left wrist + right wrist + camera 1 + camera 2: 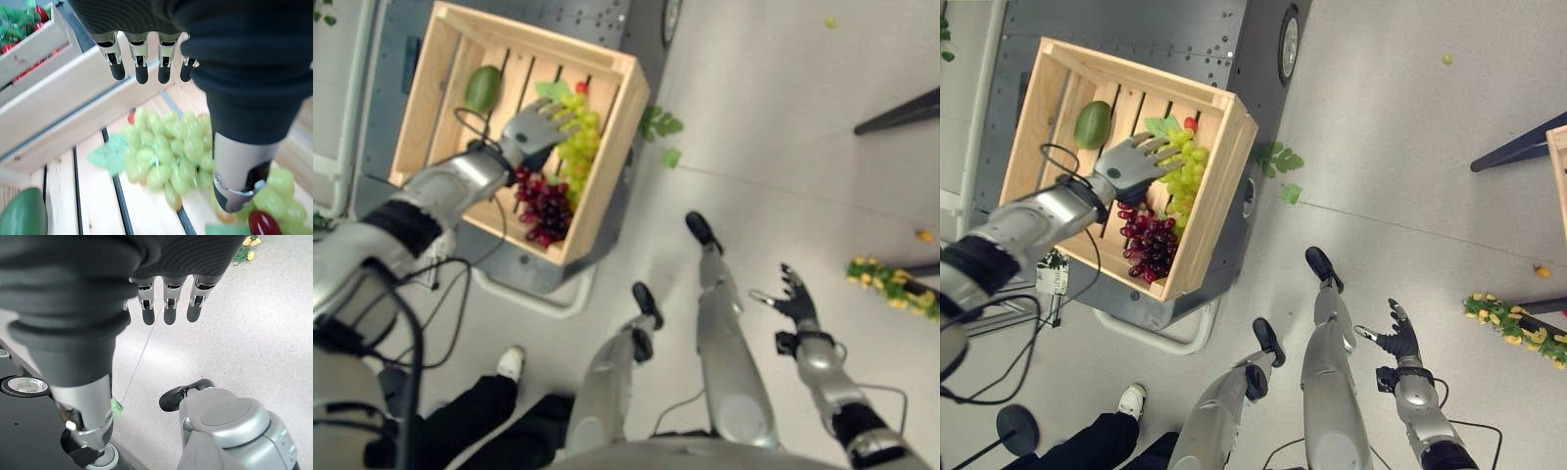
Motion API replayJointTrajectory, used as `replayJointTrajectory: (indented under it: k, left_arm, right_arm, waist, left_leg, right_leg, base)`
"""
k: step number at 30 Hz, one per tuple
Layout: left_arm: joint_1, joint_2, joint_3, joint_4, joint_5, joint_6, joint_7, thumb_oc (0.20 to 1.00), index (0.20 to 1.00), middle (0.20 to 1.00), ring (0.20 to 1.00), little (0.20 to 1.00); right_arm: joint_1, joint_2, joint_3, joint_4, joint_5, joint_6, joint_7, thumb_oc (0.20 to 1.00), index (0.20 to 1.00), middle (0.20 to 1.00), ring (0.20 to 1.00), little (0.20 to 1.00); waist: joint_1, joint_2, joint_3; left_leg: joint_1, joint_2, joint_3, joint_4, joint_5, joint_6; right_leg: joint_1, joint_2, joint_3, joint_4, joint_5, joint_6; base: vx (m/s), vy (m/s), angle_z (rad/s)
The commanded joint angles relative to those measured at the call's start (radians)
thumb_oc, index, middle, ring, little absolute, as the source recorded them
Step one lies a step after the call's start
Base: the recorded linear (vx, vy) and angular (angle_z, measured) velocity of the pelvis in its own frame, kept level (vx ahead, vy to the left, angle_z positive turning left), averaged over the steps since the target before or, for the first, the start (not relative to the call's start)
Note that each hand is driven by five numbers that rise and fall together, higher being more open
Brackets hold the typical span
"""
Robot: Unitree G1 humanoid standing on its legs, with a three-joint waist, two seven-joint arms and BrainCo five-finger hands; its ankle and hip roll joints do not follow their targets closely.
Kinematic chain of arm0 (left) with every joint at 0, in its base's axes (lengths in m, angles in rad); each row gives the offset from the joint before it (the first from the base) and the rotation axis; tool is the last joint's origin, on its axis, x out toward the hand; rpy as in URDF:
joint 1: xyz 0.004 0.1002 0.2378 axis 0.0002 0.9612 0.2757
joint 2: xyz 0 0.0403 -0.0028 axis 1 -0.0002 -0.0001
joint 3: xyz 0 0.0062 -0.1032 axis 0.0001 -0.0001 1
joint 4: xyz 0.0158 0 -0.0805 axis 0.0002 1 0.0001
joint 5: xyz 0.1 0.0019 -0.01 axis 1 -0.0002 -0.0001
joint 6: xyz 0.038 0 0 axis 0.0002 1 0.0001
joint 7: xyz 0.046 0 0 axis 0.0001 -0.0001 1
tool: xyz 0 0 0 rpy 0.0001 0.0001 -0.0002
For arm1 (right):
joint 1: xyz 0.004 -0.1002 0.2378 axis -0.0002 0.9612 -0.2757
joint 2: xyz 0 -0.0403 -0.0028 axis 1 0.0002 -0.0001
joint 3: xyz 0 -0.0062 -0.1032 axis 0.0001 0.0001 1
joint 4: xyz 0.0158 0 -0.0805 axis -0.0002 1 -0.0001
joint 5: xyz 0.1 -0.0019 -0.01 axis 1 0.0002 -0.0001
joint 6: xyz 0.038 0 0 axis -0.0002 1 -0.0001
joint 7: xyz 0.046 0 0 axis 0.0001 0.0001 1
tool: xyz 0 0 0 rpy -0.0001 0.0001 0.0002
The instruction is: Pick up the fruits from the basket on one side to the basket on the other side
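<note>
Left eye view: pale slatted wooden crate [429,88] on a dark grey metal platform [1185,24], used as landmark. Inside the crate, three fruits counted: one bunch of pale green grapes [1185,171] by its far-right wall, one bunch of dark red grapes [1148,247] at its near-right corner, one smooth green oval mango [1092,124] near its far-left corner. Small red fruit [1191,123] peeks at the crate's far edge beside the green grapes, too small to identify.

Left hand [1131,160] hovers inside the crate over the green grapes, fingers [142,68] straight and spread, thumb apart, holding nothing; left wrist view shows the grapes below the fingertips, no contact visible. Right hand [1396,341] hangs well right of the crate over bare floor, fingers relaxed, empty.

Yellow-and-green plant sprig [1513,328] lies on the floor far right of the crate; two green leaves [1278,162] on the floor just beside the crate's right wall. A corner of a second pale wooden crate [1557,147] shows at the far right edge.

Progress, judged: nothing lifted yet, all three fruits in the source crate. Likely first grasp, green grapes; all transfers left.
</note>
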Motion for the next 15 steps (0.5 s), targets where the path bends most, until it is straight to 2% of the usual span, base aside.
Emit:
replayJointTrajectory:
  k: [1, 3, 10, 11, 15]
  left_arm:
    - [0.03, 0.143, 0.083, -0.047, -0.062, -0.004, 0.025, 1.0, 1.0, 1.0, 1.0, 1.0]
    - [0.085, 0.195, 0.161, -0.139, -0.094, -0.002, 0.029, 1.0, 1.0, 1.0, 1.0, 1.0]
    - [0.186, 0.254, 0.283, -0.208, -0.123, -0.016, 0.032, 1.0, 1.0, 1.0, 1.0, 1.0]
    - [0.218, 0.287, 0.319, -0.255, -0.132, -0.017, 0.026, 1.0, 1.0, 1.0, 1.0, 1.0]
    - [0.283, 0.312, 0.355, -0.224, -0.121, -0.025, 0.021, 1.0, 1.0, 1.0, 1.0, 1.0]
  right_arm:
    - [0.041, -0.06, -0.019, -0.063, -0.014, -0.031, -0.003, 1.0, 1.0, 1.0, 1.0, 1.0]
    - [0.052, -0.05, -0.016, -0.069, -0.013, -0.024, 0.012, 1.0, 1.0, 1.0, 1.0, 1.0]
    - [0.053, -0.052, -0.013, -0.069, -0.017, -0.014, 0.031, 1.0, 1.0, 1.0, 1.0, 1.0]
    - [0.059, -0.049, -0.016, -0.066, -0.018, -0.011, 0.036, 1.0, 1.0, 1.0, 1.0, 1.0]
    - [0.061, -0.052, -0.006, -0.062, -0.021, -0.003, 0.051, 1.0, 1.0, 1.0, 1.0, 1.0]
  waist:
    - [-0.021, 0.037, -0.032]
    - [-0.001, 0.017, -0.041]
    - [0.017, -0.004, -0.045]
    - [0.029, -0.009, -0.048]
    - [0.036, -0.021, -0.052]
  left_leg:
    - [-0.111, 0.0, -0.033, -0.023, 0.092, 0.006]
    - [-0.109, -0.001, -0.056, -0.024, 0.099, 0.002]
    - [-0.111, -0.012, -0.083, -0.04, 0.122, 0.0]
    - [-0.114, -0.015, -0.089, -0.041, 0.127, 0.0]
    - [-0.127, -0.016, -0.099, -0.033, 0.133, -0.001]
  right_leg:
    - [0.096, -0.016, -0.062, 0.022, -0.164, 0.06]
    - [0.11, -0.017, -0.082, 0.035, -0.17, 0.051]
    - [0.112, -0.03, -0.102, 0.029, -0.159, 0.048]
    - [0.114, -0.033, -0.106, 0.026, -0.158, 0.047]
    - [0.113, -0.036, -0.108, 0.03, -0.159, 0.046]
  base:
    - [-0.05, -0.059, 0.06]
    - [-0.09, -0.061, 0.12]
    - [-0.06, 0.006, 0.26]
    - [-0.05, 0.014, 0.13]
    - [-0.05, 0.028, 0.12]
